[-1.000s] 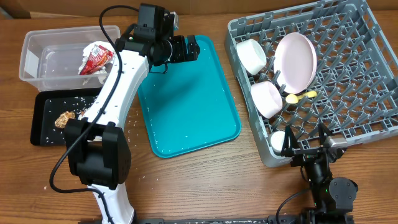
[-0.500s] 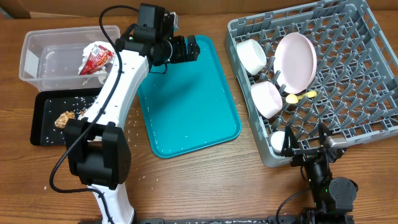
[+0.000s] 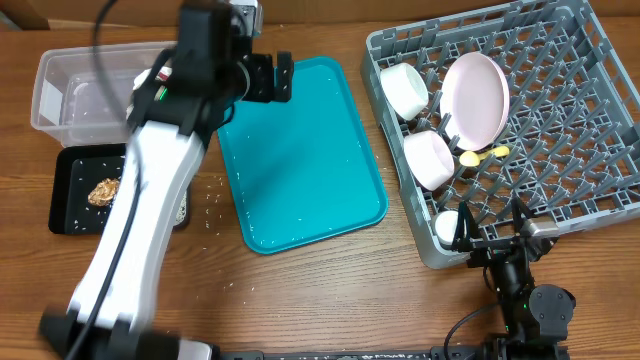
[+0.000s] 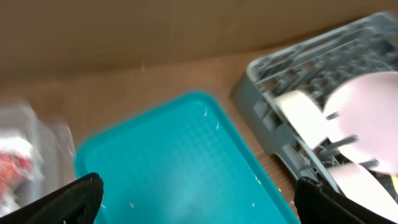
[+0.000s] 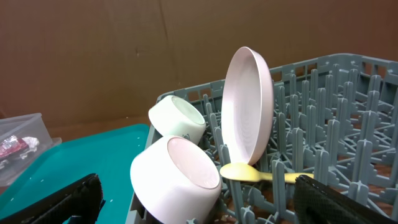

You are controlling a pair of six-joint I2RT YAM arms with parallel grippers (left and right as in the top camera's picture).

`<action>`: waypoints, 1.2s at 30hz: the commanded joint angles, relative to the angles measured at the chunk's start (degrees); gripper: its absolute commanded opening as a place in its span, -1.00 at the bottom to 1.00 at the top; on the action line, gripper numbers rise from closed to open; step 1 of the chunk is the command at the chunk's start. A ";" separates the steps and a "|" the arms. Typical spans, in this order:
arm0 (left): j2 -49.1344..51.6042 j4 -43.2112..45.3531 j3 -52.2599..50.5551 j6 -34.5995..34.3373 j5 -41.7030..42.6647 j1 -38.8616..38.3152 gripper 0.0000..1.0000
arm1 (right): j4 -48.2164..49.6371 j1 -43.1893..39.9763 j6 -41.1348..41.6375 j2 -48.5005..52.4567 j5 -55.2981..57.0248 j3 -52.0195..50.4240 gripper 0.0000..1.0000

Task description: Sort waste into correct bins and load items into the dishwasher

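Note:
My left gripper is open and empty above the far left corner of the teal tray. In the left wrist view its fingers frame the bare teal tray. The clear tub holds the red-and-white wrapper, mostly hidden by my arm in the overhead view. The black tray holds a brown food lump and rice grains. The grey dish rack holds the plate, two bowls, the cup and the yellow spoon. My right gripper is open and empty at the rack's near edge.
Loose rice grains lie on the wooden table between the black tray and the teal tray, and a few on the teal tray. A brown cardboard wall stands behind the table. The right wrist view shows the plate, both bowls and the spoon.
My left arm has swung left and its gripper has shifted a little left over the teal tray's corner, still open. The arm now covers most of the wrapper. The right arm has not moved.

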 commanded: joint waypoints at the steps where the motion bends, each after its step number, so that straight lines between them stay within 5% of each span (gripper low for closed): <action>1: -9.40 5.86 -13.33 16.59 4.79 0.26 1.00 | 0.33 -0.22 -0.07 -0.57 -0.07 -0.59 1.00; 8: -32.85 28.89 -45.97 15.98 5.27 4.15 0.99 | 0.33 -0.22 -0.07 -0.57 -0.07 -0.59 1.00; 17: -59.82 44.70 -77.18 11.89 2.47 9.14 1.00 | 0.33 -0.22 -0.07 -0.57 -0.07 -0.59 1.00; 28: -80.15 45.48 -93.02 10.69 -1.33 9.11 1.00 | 0.33 -0.22 -0.07 -0.57 -0.07 -0.59 1.00; 36: -86.38 35.91 -92.91 10.69 -1.25 9.11 0.99 | 0.33 -0.22 -0.07 -0.57 -0.09 -0.59 1.00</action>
